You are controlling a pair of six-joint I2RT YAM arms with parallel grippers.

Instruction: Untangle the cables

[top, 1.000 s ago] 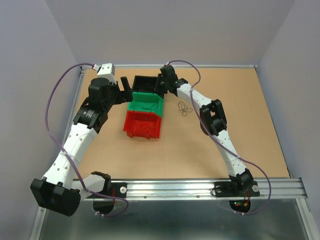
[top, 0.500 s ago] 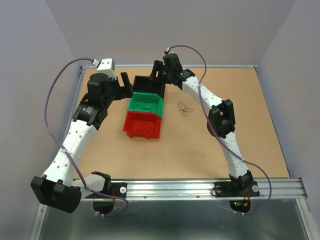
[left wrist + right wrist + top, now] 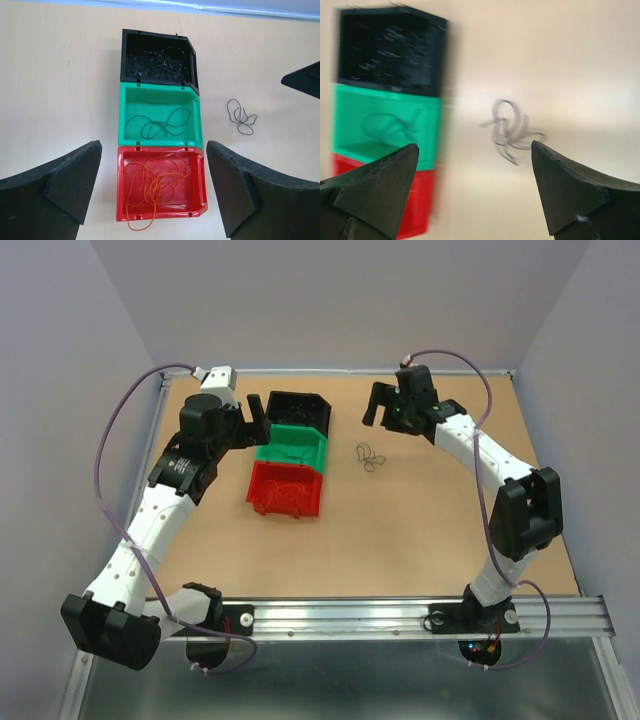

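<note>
black bin (image 3: 123, 55) holds black wires (image 3: 160, 67), green bin (image 3: 123, 115) a dark wire (image 3: 159, 126), red bin (image 3: 121, 185) orange wires (image 3: 155, 187); loose curl (image 3: 241, 116) on the bench (image 3: 60, 90); left pincer (image 3: 154, 145), right pincer (image 3: 475, 146) spread, empty.

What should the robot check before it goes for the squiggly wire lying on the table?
1. Open right gripper: ok.
2. Open, empty left gripper: ok.
3. The loose wire lies apart from the green bin: ok.
4. All the orange wire inside the red bin: not ok, a loop pokes over the near rim.
5. Whether the loose wire is one strand or several: cannot tell.
</note>
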